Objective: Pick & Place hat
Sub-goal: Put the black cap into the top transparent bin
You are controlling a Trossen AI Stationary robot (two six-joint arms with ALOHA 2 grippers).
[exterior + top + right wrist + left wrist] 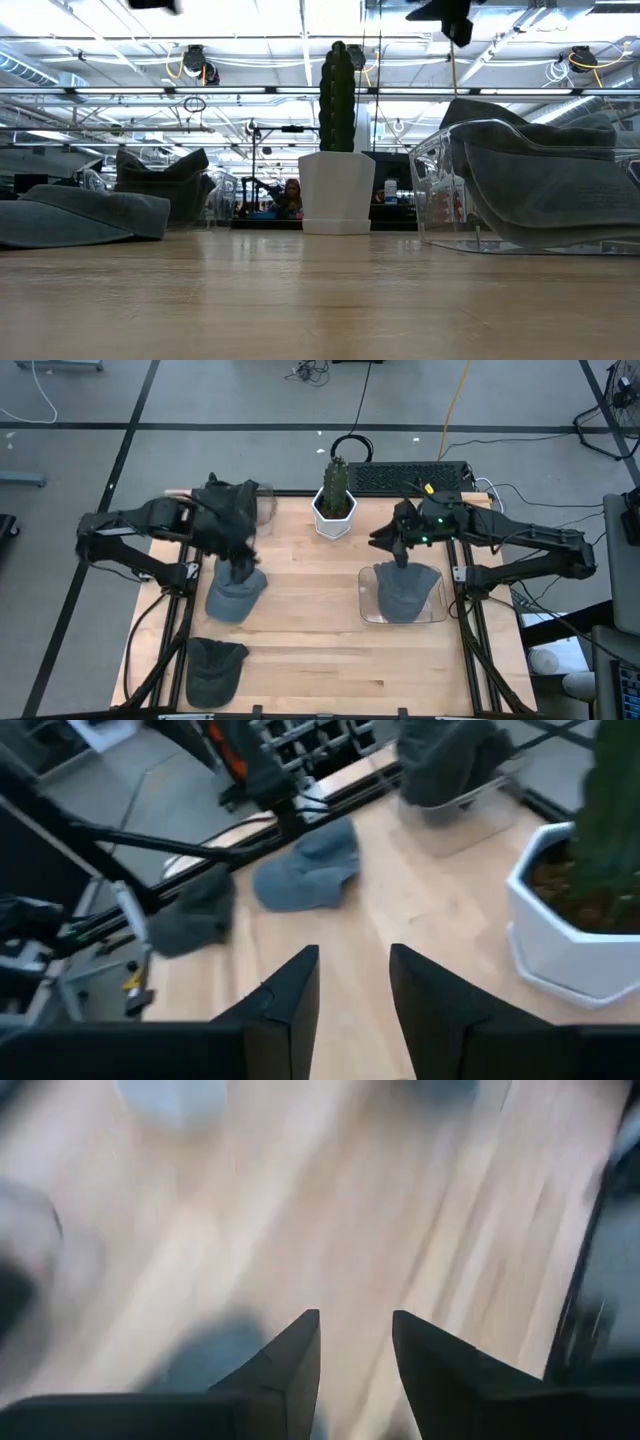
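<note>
1. Four grey hats are seen on the table (300,650): one is already sat in the clear tray (370,610) on the right side, a second hat (236,592) is lying left of centre, a third hat (214,668) is parked near the front-left corner, and a fourth is at the back left, partly hidden under the left arm.
2. The left tool (238,555) is moving fast, high above the table near the second hat, and in its wrist view the two fingers (290,1370) are parted with nothing between them, so nothing is gripped.
3. The right tool (398,550) is raised over the back edge of the tray, fingers also spread apart and empty, as seen from its own wrist camera.
4. The step in hand is probably a grab of the second hat by the left tool. It's best taken at the crown or where the fabric bunches up, since a flat brim is likely to be slipped off. A straight descent should be used, and the fingers closed only once cloth is between them.
5. The white pot (333,518) with the cactus (336,482) is stood at the back middle, roughly between both arms, so a carry toward the tray is better routed in front of it.
6. The tray is already filled by one hat, so room for a second looks tight.
</note>
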